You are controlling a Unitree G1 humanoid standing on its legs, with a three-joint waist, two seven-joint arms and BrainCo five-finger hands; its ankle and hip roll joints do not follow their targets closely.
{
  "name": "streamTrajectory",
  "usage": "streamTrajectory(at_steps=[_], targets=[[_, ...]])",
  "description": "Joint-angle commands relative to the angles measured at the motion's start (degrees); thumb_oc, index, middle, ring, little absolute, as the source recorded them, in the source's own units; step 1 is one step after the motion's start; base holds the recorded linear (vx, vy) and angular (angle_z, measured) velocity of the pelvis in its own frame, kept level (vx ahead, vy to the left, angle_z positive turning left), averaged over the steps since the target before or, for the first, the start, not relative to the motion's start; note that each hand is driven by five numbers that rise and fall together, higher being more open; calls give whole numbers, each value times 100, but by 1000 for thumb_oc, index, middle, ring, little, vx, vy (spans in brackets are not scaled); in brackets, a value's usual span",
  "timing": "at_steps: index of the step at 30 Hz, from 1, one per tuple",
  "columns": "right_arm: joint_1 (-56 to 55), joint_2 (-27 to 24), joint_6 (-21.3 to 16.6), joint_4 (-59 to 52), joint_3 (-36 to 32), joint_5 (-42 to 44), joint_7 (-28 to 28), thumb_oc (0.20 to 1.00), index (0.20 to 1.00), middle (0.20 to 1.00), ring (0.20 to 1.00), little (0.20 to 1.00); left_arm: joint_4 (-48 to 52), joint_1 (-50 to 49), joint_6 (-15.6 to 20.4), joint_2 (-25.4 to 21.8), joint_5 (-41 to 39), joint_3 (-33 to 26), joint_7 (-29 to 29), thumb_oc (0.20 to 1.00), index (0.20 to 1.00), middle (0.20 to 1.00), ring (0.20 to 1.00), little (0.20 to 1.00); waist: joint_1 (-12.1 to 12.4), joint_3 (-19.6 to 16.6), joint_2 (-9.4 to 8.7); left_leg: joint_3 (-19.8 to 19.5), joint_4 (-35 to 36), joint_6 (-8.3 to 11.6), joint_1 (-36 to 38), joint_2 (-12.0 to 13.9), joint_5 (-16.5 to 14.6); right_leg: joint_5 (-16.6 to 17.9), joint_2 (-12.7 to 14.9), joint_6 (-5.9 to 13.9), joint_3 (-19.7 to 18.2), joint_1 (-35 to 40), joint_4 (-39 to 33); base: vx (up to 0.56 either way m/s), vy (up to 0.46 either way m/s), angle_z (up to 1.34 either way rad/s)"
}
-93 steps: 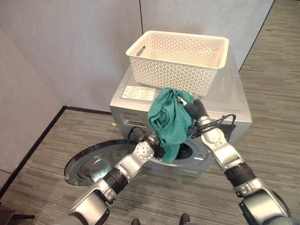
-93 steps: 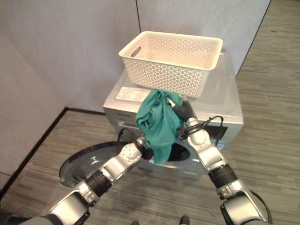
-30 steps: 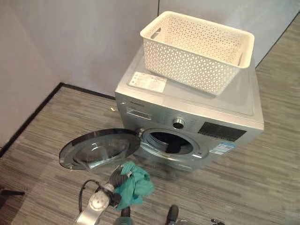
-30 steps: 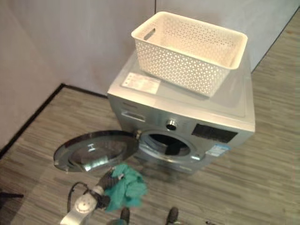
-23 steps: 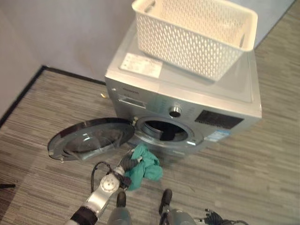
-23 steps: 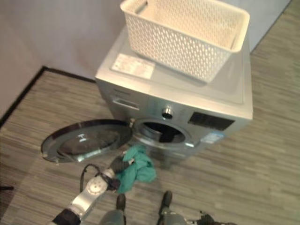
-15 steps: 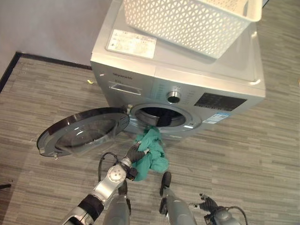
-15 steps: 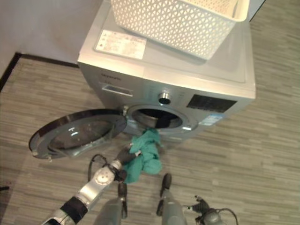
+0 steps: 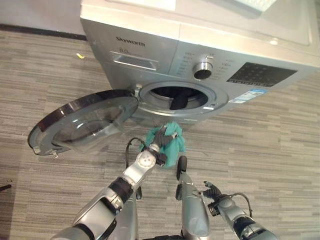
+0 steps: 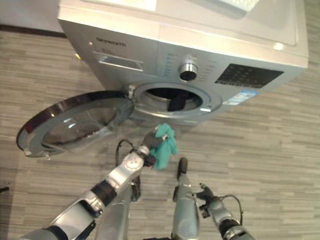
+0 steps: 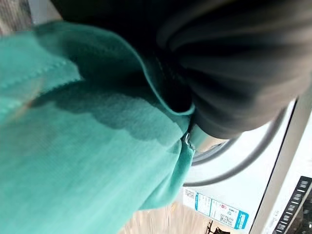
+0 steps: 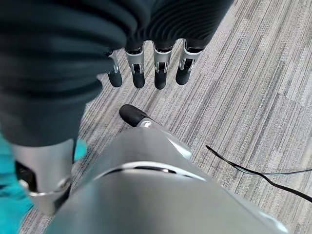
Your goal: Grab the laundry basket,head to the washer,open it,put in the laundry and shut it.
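The silver washer [image 9: 150, 50] stands with its round door [image 9: 82, 120] swung open to the left. A dark garment [image 9: 180, 98] lies inside the drum opening. My left hand [image 9: 159, 138] is shut on a teal cloth [image 9: 170, 146], held low just in front of and below the opening. In the left wrist view the teal cloth [image 11: 87, 146] bunches against the hand's cover, with the drum's rim [image 11: 234, 153] behind it. My right hand [image 9: 212, 192] hangs low at the lower right, its fingers [image 12: 138, 73] relaxed over the floor and holding nothing.
A corner of the white basket [image 10: 246, 3] shows on top of the washer. The control knob [image 9: 202, 70] and a dark panel [image 9: 260, 74] sit above the opening. Striped grey floor [image 9: 270, 150] lies open to the right of the washer.
The camera has tilted down and closer to the washer. My left hand has carried the teal cloth down to just under the drum opening. My right hand has dropped away from the cloth.
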State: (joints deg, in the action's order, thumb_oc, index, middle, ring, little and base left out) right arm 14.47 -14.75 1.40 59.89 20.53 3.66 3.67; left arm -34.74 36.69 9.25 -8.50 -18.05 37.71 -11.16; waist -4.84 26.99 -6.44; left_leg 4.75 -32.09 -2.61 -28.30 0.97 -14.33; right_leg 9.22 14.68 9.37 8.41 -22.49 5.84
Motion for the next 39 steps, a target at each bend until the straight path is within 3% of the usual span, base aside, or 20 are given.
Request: streamTrajectory(at_steps=[1, 9, 18, 24, 26, 27, 28, 29, 30, 31, 33, 34, 37, 38, 39], targets=[[-741, -171, 150, -69, 364, -100, 9, 1000, 1000, 1000, 1000, 1000, 289, 158, 493, 448, -75, 49, -203, 200, 200, 200, 200, 200, -53, -509, -228, -156, -435, 209, -158, 53, -701, 36, 588, 290, -366, -674, -211, 1, -122, 25], [-760, -578, 59, -1434, 316, -163, 149, 1000, 1000, 1000, 1000, 1000, 248, 990, 498, 549, -172, -295, -670, 200, 200, 200, 200, 200, -441, -709, -299, -404, -832, 417, -1460, 381, -664, -215, 325, 159, -325, -1966, 390, -29, -166, 16], [-470, -1268, 165, -2899, -512, -682, 579, 1000, 1000, 1000, 1000, 1000, -40, 2301, 311, 380, -37, -921, -1080, 200, 200, 200, 200, 200, -835, -1139, -289, -524, -1001, 506, -2815, 608, -598, -448, 37, 11, -588, -3602, 1027, -22, -53, -2], [-193, -1504, 196, -4265, -1128, -1302, 975, 1000, 1000, 1000, 1000, 1000, -1314, 3988, 166, -473, -350, -1719, -1477, 200, 200, 200, 200, 200, -1187, -1282, -324, -560, -1173, 583, -3371, 868, -627, -547, -227, 2, -693, -4306, 1331, -3, -47, -15], [-112, -1513, 3, -4868, -1232, -1276, 1072, 1000, 1000, 1000, 1000, 1000, -2091, 4732, 111, -1053, -649, -1879, -1542, 200, 200, 200, 200, 200, -1344, -1303, -316, -549, -1253, 639, -3489, 1025, -661, -541, -351, 5, -715, -4504, 1399, 33, -68, -18], [-97, -1513, 13, -4892, -1234, -1278, 1065, 1000, 1000, 1000, 1000, 1000, -2159, 4796, 133, -1075, -675, -1875, -1513, 200, 200, 200, 200, 200, -1351, -1295, -314, -548, -1266, 644, -3510, 1035, -666, -542, -360, 2, -720, -4526, 1408, 54, -93, -23], [-2, -1495, -139, -5246, -1133, -1244, 1146, 1000, 1000, 1000, 1000, 1000, -2693, 5270, 131, -1396, -1137, -2052, -1497, 200, 200, 200, 200, 200, -1425, -1275, -317, -532, -1299, 672, -3546, 1137, -685, -533, -432, 14, -717, -4623, 1424, 58, -75, -26], [7, -1394, -249, -5249, -996, -1184, 1166, 1000, 1000, 1000, 1000, 1000, -2891, 5408, 279, -1508, -1893, -2438, -1525, 200, 200, 200, 200, 200, -1421, -1238, -329, -523, -1309, 677, -3557, 1175, -679, -527, -471, 18, -731, -4652, 1423, 59, -75, -28], [58, -1424, -276, -5215, -950, -1174, 1183, 1000, 1000, 1000, 1000, 1000, -2997, 5467, 321, -1576, -2013, -2439, -1431, 200, 200, 200, 200, 200, -1442, -1229, -307, -514, -1318, 682, -3559, 1197, -690, -526, -492, 16, -740, -4660, 1426, 89, -67, -21], [129, -1430, -290, -5095, -770, -1079, 1233, 1000, 1000, 1000, 1000, 1000, -3264, 5902, 483, -1788, -3226, -2907, -1438, 200, 200, 200, 200, 200, -1425, -1224, -277, -501, -1292, 682, -3521, 1261, -687, -536, -573, 46, -764, -4704, 1426, 67, -49, -18], [241, -1513, -298, -5022, -678, -1028, 1242, 1000, 1000, 1000, 1000, 1000, -3421, 6224, 548, -2017, -3639, -2947, -1306, 200, 200, 200, 200, 200, -1434, -1186, -235, -464, -1265, 669, -3475, 1311, -700, -522, -625, 68, -779, -4716, 1421, 95, -24, -17], [414, -1648, -286, -4841, -577, -977, 1274, 1000, 1000, 1000, 1000, 1000, -3579, 6811, 641, -2362, -4238, -2944, -1216, 200, 200, 200, 200, 200, -1403, -1095, -172, -381, -1223, 639, -3372, 1387, -707, -491, -700, 98, -800, -4705, 1413, 130, -20, -19], [514, -1841, -233, -4638, -569, -980, 1347, 1000, 1000, 1000, 1000, 1000, -3155, 7392, 932, -2425, -4559, -2747, -1225, 200, 200, 200, 200, 200, -1346, -1007, -85, -298, -1120, 591, -3227, 1440, -699, -495, -726, 140, -783, -4648, 1357, 109, -41, -28], [370, -2055, -161, -4613, -652, -1026, 1335, 1000, 1000, 1000, 1000, 1000, -2104, 7829, 1477, -2241, -4710, -2408, -1264, 200, 200, 200, 200, 200, -1290, -931, -16, -278, -1044, 570, -3153, 1488, -662, -516, -753, 151, -750, -4605, 1303, 146, -135, -11], [190, -2177, -130, -4599, -711, -1073, 1332, 1000, 1000, 1000, 1000, 1000, -1397, 8059, 1795, -2223, -4704, -2222, -1205, 200, 200, 200, 200, 200, -1276, -925, 18, -279, -1031, 580, -3142, 1514, -630, -521, -770, 156, -741, -4603, 1300, 180, -174, -1]])
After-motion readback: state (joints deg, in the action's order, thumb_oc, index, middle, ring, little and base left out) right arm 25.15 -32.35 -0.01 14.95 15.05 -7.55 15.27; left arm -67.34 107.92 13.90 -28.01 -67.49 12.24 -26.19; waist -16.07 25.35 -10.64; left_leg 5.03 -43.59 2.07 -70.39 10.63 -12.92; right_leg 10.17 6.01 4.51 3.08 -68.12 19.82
